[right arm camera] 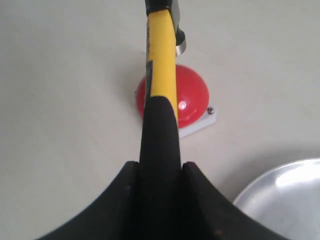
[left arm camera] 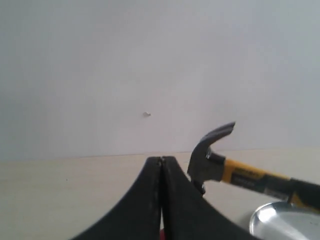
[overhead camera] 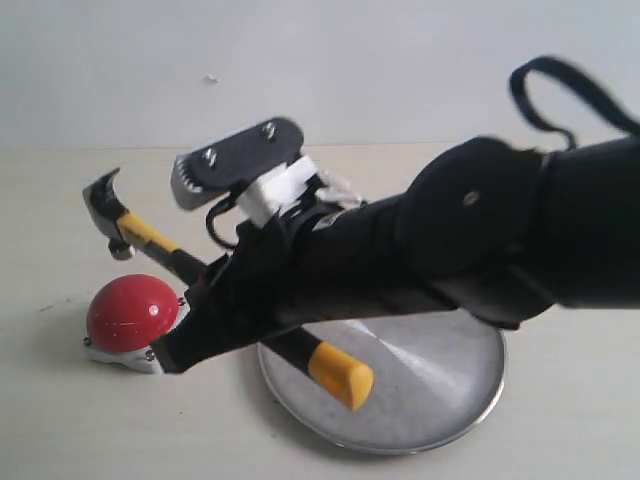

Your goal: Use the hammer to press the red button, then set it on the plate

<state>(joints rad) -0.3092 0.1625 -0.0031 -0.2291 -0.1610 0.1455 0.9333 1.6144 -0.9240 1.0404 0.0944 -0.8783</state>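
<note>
Tabletop [overhead camera: 60, 420]; hammer [overhead camera: 150, 235] butt shows only in exterior view.

Right gripper [right arm camera: 160, 170] clamps hammer [right arm camera: 161, 65]; left gripper [left arm camera: 161, 162] fingers [left arm camera: 145, 200] touching.

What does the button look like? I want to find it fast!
Find the big shiny round plate on the table. Just left of it in the exterior view, near the dark head of the hammer, sits the button. It is the only red thing: a glossy dome on a small white square base.
</note>
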